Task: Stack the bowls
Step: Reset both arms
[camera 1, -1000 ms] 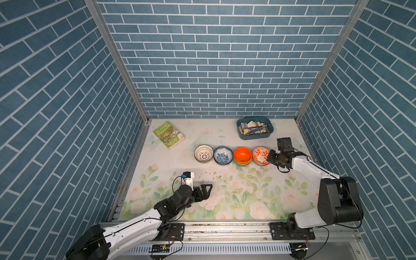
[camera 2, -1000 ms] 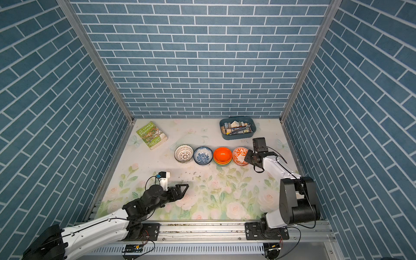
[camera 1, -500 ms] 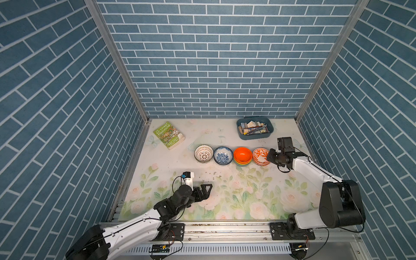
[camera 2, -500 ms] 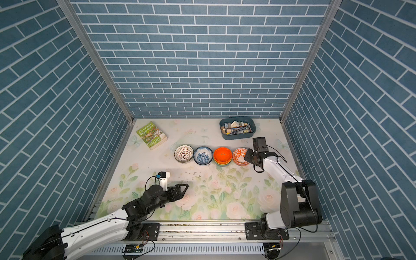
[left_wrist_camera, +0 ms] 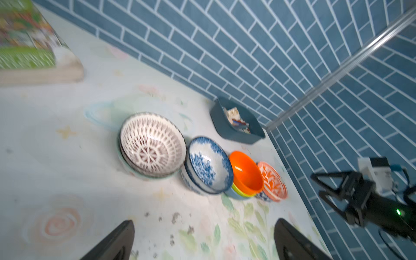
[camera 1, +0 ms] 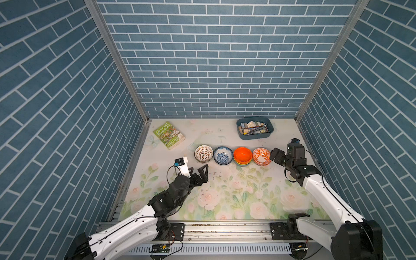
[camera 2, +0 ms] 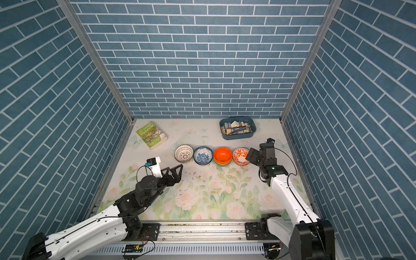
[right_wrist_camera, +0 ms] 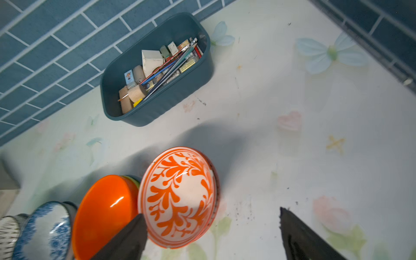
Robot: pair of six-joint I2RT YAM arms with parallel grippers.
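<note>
My right gripper (camera 1: 274, 155) sits wide open and empty beside the patterned bowl (camera 1: 261, 155) — looks nested on another at the row's end. Left gripper (camera 1: 199, 171) hangs wide too, near the lattice bowl (camera 1: 203, 153) — four stacks side by side, so drawing back's next, I guess.

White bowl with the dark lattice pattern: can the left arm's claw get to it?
Probably yes. The left claw is open and points toward the white round bowl with dark lattice, with only bare flowery tabletop between them. The blue-flowered round bowl crowds one side.
</note>
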